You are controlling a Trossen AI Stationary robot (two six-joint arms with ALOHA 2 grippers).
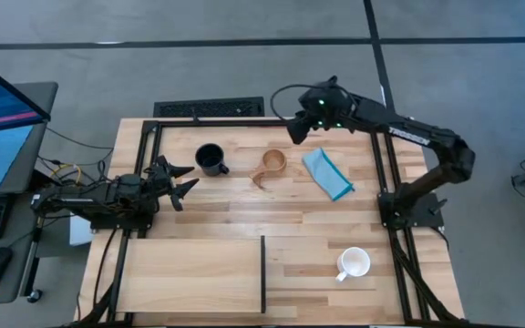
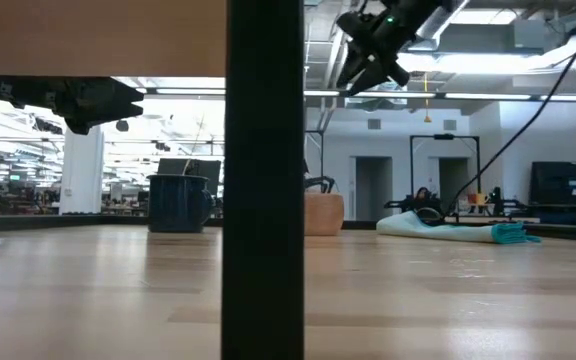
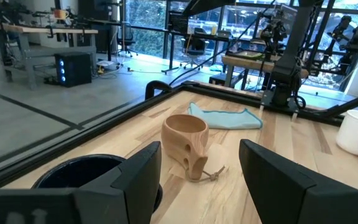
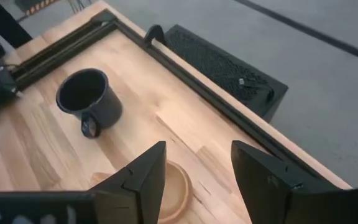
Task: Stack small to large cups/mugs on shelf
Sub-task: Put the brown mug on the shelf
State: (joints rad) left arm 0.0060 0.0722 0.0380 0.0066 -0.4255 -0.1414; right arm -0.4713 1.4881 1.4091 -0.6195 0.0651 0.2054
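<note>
Right gripper point(image 1: 296, 130), fingers spread, empty, hovers upper centre of high view just above-right of wooden cup point(image 1: 272, 163). Left gripper point(image 1: 182, 181) spread, idle, below-left of black mug point(image 1: 211, 159). White mug point(image 1: 355, 262) lower right; shelf point(image 1: 190, 273) bare. Risk: descent clips cup rim, tipping it.

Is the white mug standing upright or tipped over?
Upright: the white ceramic mug shows its round open mouth straight to the overhead camera, handle out sideways.

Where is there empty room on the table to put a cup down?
The pale shelf is bare. There is bare tabletop between the shelf's dark edge and the white mug. The back row is crowded: black mug, wooden cup and blue cloth, with the open right gripper above.
</note>
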